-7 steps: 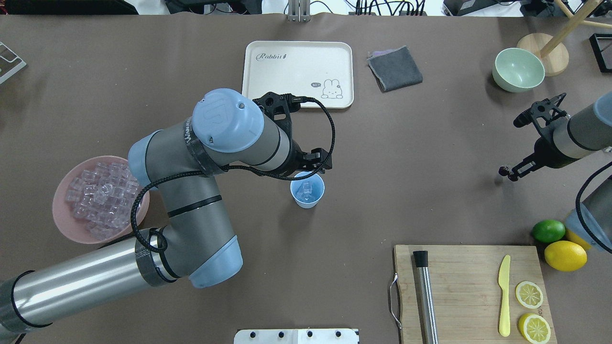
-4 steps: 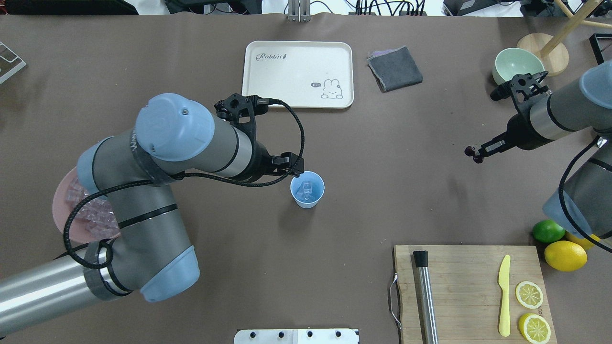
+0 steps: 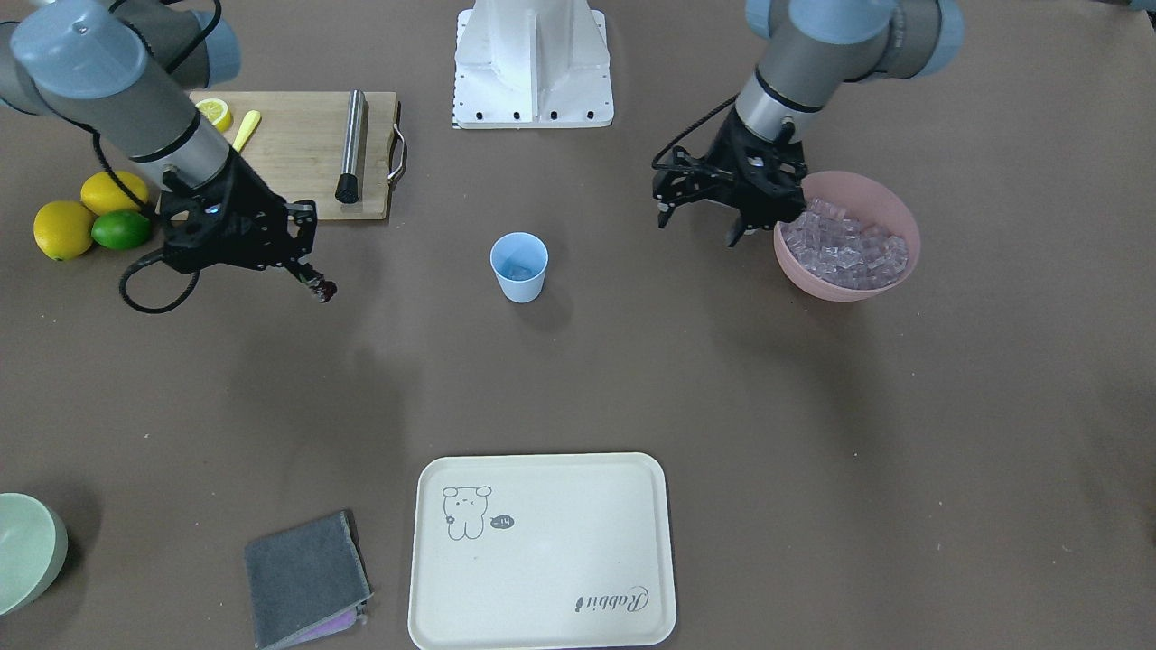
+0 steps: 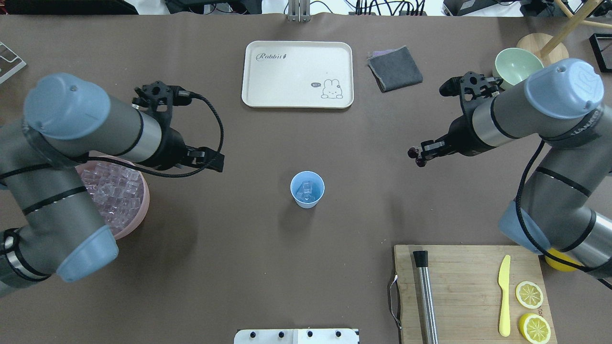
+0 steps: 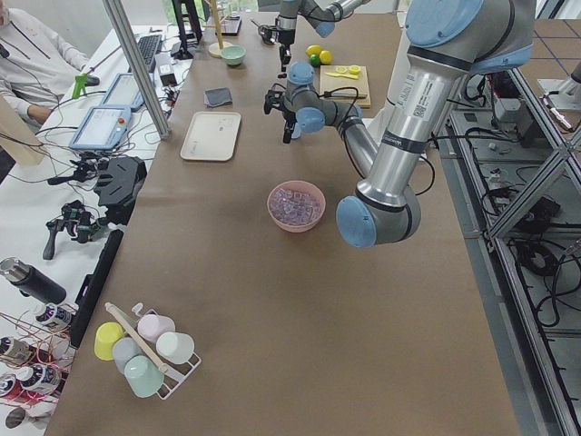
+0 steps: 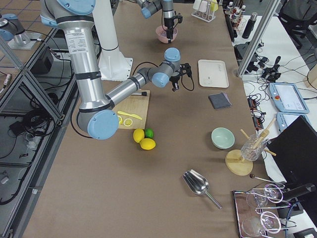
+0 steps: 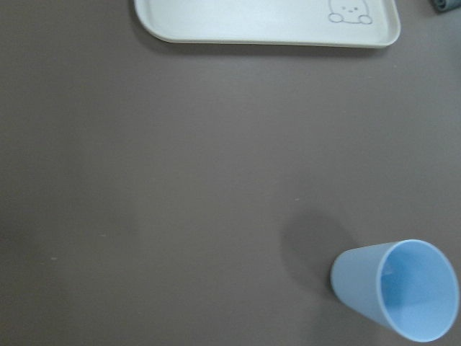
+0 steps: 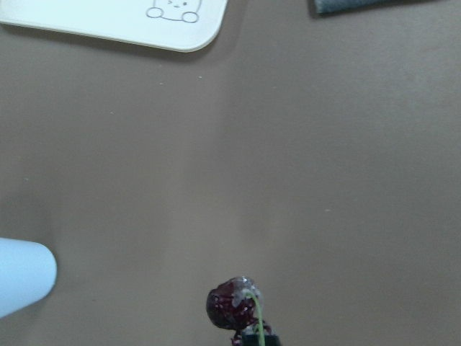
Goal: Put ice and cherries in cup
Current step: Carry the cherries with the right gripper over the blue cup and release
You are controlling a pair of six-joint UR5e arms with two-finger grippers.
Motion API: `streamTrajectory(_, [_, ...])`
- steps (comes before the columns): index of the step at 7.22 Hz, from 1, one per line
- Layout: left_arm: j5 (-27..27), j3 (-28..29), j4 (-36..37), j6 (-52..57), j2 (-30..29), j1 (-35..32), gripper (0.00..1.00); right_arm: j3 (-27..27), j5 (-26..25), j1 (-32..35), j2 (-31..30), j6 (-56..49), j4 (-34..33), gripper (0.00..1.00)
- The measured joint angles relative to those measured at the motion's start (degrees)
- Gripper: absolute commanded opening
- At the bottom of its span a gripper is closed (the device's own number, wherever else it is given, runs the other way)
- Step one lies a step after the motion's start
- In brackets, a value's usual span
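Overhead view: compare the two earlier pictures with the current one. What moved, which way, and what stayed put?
The left gripper, open, drew back from over the cup toward the pink bowl. The right gripper, holding the cherries, swung in from the right toward the cup. The cup with its ice, the tray and the cutting board stayed put.

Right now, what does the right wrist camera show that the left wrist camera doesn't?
Only the right wrist view shows the cherries, dark red with a green stem, pinched at the tip of the right gripper at the bottom edge of the picture.

Only the left wrist view shows the whole cup, open mouth included. The right wrist view catches just a sliver of its side at the left edge.

Both show the cream tray with its cartoon drawing, a corner of the grey cloth and the brown table.
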Motion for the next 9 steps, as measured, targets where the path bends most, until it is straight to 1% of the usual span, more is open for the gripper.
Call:
streamTrajectory(1, [-1.87,-0.51,-0.44,5.49,3.85,-3.01,0.97,1.56,-2.75,-2.97,3.90,3.69,-4.81,0.00])
streamTrajectory(3, [-4.15,0.03,-4.26,16.78,12.17,-8.43,0.97,2.31,-9.62,-9.59,13.12,10.37,-14.54,0.00])
streamTrajectory(4, [-6.61,1.81,-6.96,20.75,14.82,-10.85,0.97,1.86,-12.79,-12.23,17.35,12.64,-18.85,0.00])
streamTrajectory(5, [-8.88,3.99,-9.18,23.29,15.92,-12.63,0.97,1.03,-15.25,-14.06,20.38,14.20,-21.64,0.00])
streamTrajectory(7, [-10.62,6.21,-11.11,25.02,16.44,-13.90,0.97,-0.41,-18.28,-16.01,22.75,15.33,-23.36,0.00])
streamTrajectory(9, [-10.82,6.64,-11.34,25.21,16.53,-14.02,0.97,-3.31,-19.99,-16.62,24.34,15.46,-23.18,0.00])
